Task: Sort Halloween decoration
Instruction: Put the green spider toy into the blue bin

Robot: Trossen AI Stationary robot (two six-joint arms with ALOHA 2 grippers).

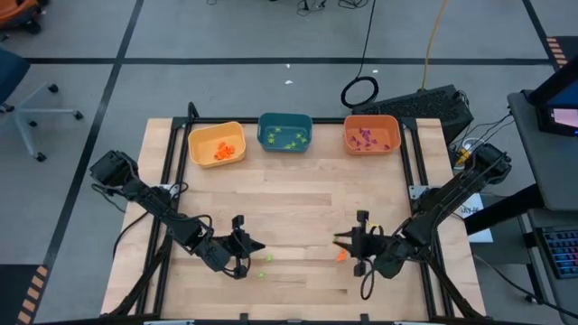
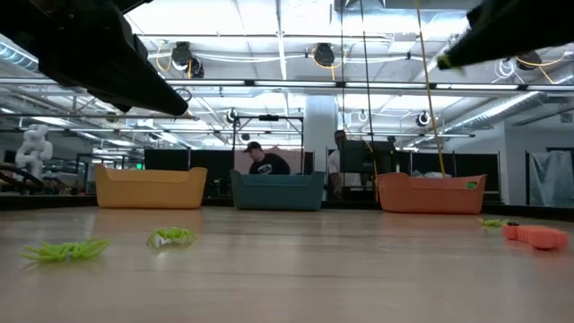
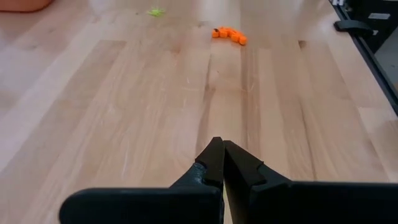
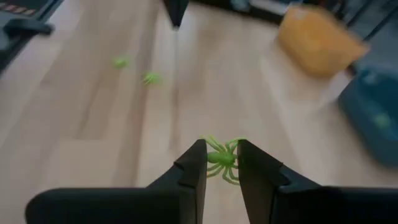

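High view: wooden table, three bins along the far edge — yellow bin with orange trinkets, teal bin with green trinkets, orange bin with purple ones. Left gripper low over the near-left part of the table, fingers pinched together, nothing between them; two green spiders just beside it on the wood. Right gripper over the near-right area, pointed toward the centre, with an orange trinket on the table just beside it (held spider too small to make out here). Low view: both arms only as dark shapes at the top; green spiders lying on the near left, orange trinket on the right, bins in a row behind, people in the room beyond. Left wrist view: left gripper fully closed, tips touching, empty, above bare wood; orange trinket and a green one well ahead. Right wrist view: right gripper partly open, fingers clamped either side of a green spider, legs sticking out past the tips; two more green trinkets farther off on the table.
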